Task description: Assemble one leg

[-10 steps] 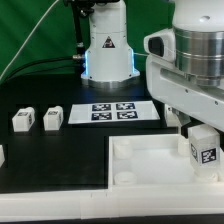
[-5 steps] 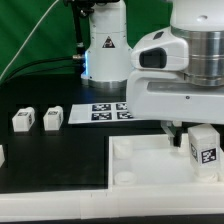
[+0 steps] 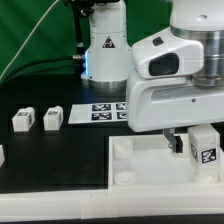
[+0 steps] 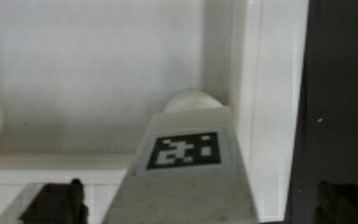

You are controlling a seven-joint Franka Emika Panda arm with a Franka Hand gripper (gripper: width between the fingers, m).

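Observation:
A leg (image 3: 205,149), a small white post with a black-and-white tag, stands upright at the tray-like part's corner on the exterior view's right. My gripper (image 3: 188,140) hangs just above it, and only one dark finger (image 3: 177,141) shows. In the wrist view the same leg (image 4: 190,165) sits between my two dark fingertips (image 4: 55,202), with a gap on each side. My gripper (image 4: 197,208) is open and touches nothing. The white tray-like part (image 3: 140,168) lies under the leg, and its rim (image 4: 274,90) runs beside it.
Two more legs (image 3: 24,120) (image 3: 53,117) lie on the black table at the exterior view's left, and a third (image 3: 2,155) shows at the left edge. The marker board (image 3: 105,111) lies behind the tray-like part. The robot base (image 3: 107,50) is at the back.
The arm's bulk has shifted toward the exterior view's left and now covers more of the marker board. The leg on the tray-like part has not moved.

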